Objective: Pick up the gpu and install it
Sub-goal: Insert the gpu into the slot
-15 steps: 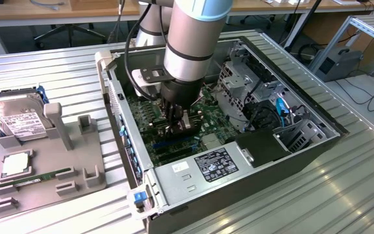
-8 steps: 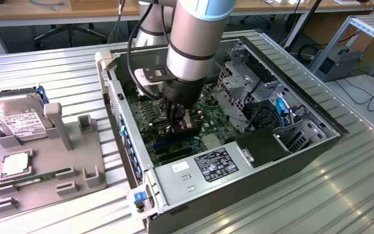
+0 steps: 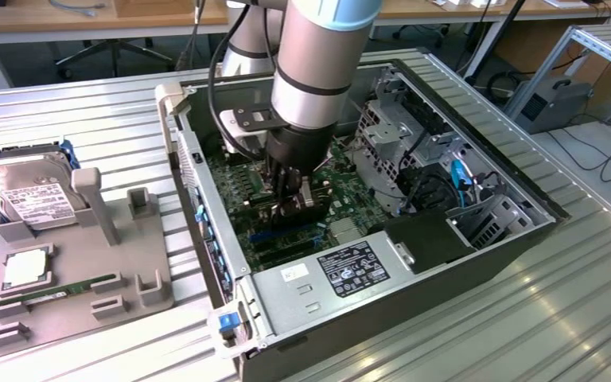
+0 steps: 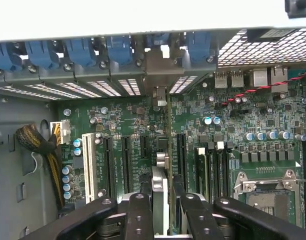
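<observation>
My gripper (image 3: 289,205) reaches down into the open computer case (image 3: 476,255), over the green motherboard (image 3: 332,227). It is shut on the gpu (image 3: 303,213), which hangs edge-on below the wrist. In the wrist view the gpu (image 4: 162,162) runs as a thin strip between the two black fingers (image 4: 138,212), lined up over an expansion slot (image 4: 180,155) on the motherboard (image 4: 233,125). Its silver bracket end (image 4: 159,65) sits against the rear slot openings of the case. I cannot tell whether the card's edge sits in the slot or just above it.
Blue slot latches (image 4: 78,50) line the rear wall. A white slot (image 4: 88,165), a cable bundle (image 4: 40,145) and the CPU socket (image 4: 265,192) flank the card. Outside the case, a grey fixture (image 3: 72,270) holds a hard drive (image 3: 29,195) and a memory stick (image 3: 56,293).
</observation>
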### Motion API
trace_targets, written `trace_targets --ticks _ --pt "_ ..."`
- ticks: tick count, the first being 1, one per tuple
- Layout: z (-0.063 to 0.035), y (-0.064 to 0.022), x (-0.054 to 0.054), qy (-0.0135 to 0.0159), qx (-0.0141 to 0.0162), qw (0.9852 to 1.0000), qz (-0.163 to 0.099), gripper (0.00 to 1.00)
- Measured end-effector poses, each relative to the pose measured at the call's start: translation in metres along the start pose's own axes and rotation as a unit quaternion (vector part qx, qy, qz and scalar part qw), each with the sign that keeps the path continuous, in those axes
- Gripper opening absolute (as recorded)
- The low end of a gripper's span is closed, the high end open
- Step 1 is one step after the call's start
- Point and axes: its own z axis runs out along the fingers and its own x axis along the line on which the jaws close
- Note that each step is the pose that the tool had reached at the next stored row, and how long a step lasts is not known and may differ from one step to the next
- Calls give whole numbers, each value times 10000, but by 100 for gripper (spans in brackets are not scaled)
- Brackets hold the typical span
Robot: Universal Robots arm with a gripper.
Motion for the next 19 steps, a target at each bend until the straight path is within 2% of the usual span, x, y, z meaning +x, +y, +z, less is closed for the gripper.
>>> trace_targets --ticks 5,17,18,19 --pt "1 3 -13 26 2 10000 29 27" --pt "9 28 -12 27 2 10000 76 27" --pt "9 28 -12 29 2 10000 40 27" --pt "8 28 -12 49 2 9997 -227 27"
